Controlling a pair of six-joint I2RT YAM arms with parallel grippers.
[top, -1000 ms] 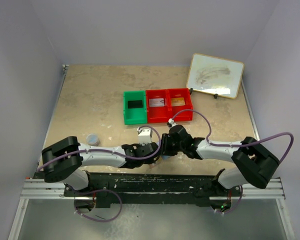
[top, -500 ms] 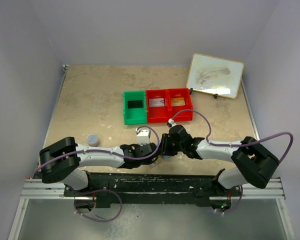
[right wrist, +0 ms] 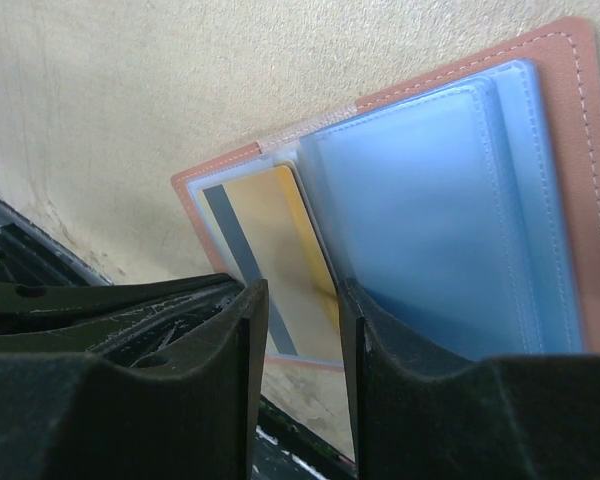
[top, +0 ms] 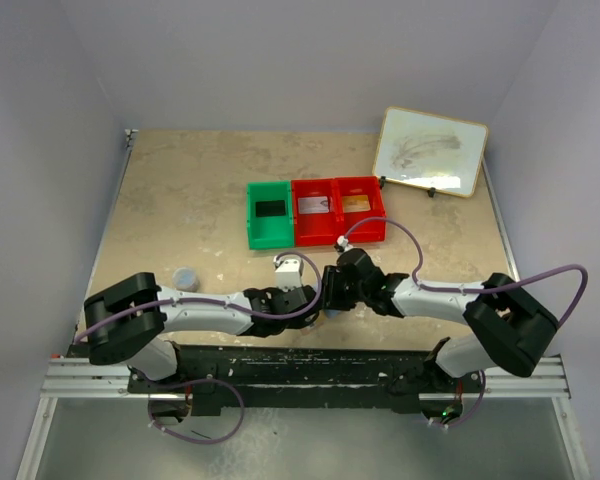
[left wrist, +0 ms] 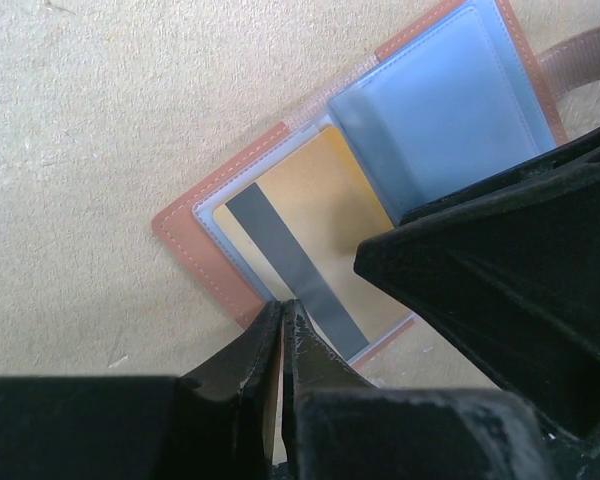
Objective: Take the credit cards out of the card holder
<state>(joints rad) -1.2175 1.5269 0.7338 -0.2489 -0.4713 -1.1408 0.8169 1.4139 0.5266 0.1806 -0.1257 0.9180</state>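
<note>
- Card holder [left wrist: 430,130]: lies open on the bench [top: 180,200], at 6 o'clock from the row of bins, mostly hidden under both claws in the top view.
- Gold card [left wrist: 310,215]: sits in the holder's 7 o'clock half, dark stripe showing; pale blue sleeves fill the 1 o'clock half.
- Left claw [left wrist: 282,325]: reaches in from 9 o'clock, fully closed, tips at the holder's 6 o'clock edge; cannot tell of any pinch there.
- Right claw [right wrist: 298,300]: comes in from 3 o'clock, jaws partly apart, straddling the line between gold card and blue sleeves; grips nothing visible.
- Green bin [top: 270,239]: holds a black card [top: 270,208].
- Red bins [top: 316,234], at 3 o'clock of the green one: hold a white-grey card [top: 313,205] and a second gold card [top: 355,204].
- Whiteboard [top: 430,150]: stands at the bench's 1 o'clock corner.
</note>
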